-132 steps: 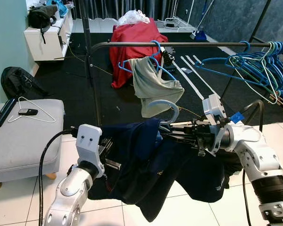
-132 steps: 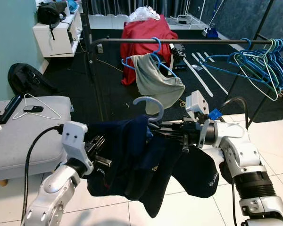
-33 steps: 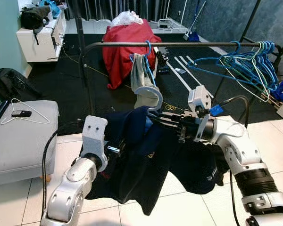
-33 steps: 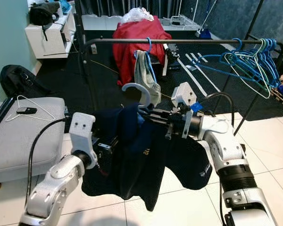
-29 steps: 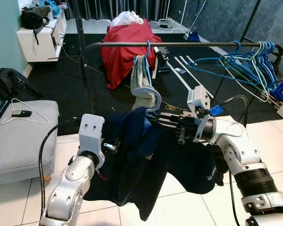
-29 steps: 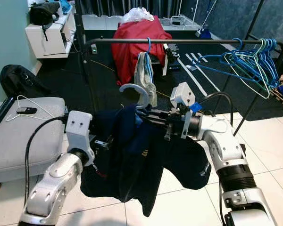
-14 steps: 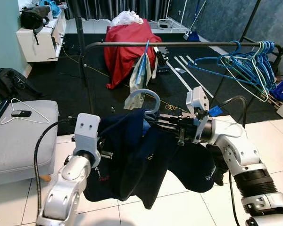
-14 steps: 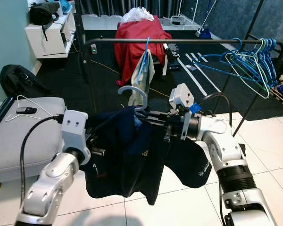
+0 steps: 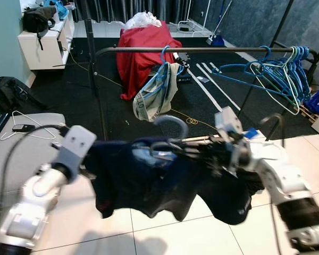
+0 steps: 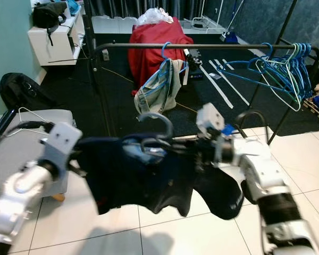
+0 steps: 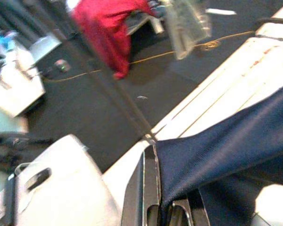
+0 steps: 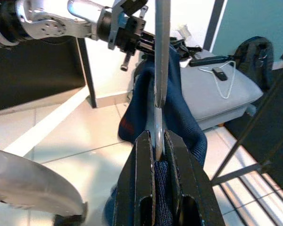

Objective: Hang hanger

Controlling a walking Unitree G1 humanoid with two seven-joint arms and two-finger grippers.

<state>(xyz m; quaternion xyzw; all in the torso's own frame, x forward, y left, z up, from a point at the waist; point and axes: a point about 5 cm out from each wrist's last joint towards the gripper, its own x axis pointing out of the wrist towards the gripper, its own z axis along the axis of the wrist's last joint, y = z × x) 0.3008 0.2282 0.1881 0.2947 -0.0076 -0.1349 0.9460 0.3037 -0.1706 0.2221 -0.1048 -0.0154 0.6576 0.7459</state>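
A navy garment [image 9: 165,180] hangs spread on a hanger whose pale hook [image 9: 173,123] stands up at the middle, below and in front of the black rail [image 9: 212,50]. My right gripper [image 12: 156,137] is shut on the hanger's neck just under the hook [image 12: 161,47], coming in from the right [image 9: 204,151]. My left gripper [image 11: 153,157] is shut on the garment's left edge [image 11: 226,136], out to the left [image 9: 90,159], pulling the cloth wide. Both arms are blurred in the eye views.
On the rail hang a blue hanger with a grey garment [image 9: 155,93] and, at the right, several blue hangers [image 9: 279,69]. The rack's upright [image 9: 99,101] stands left of centre. A grey ottoman [image 9: 16,143] is at left; a red-covered object [image 9: 143,42] sits behind.
My left arm has swung out to the left and stretched the navy garment wide. The hanger has shifted a little right. The grey garment on the rail has turned and swung.
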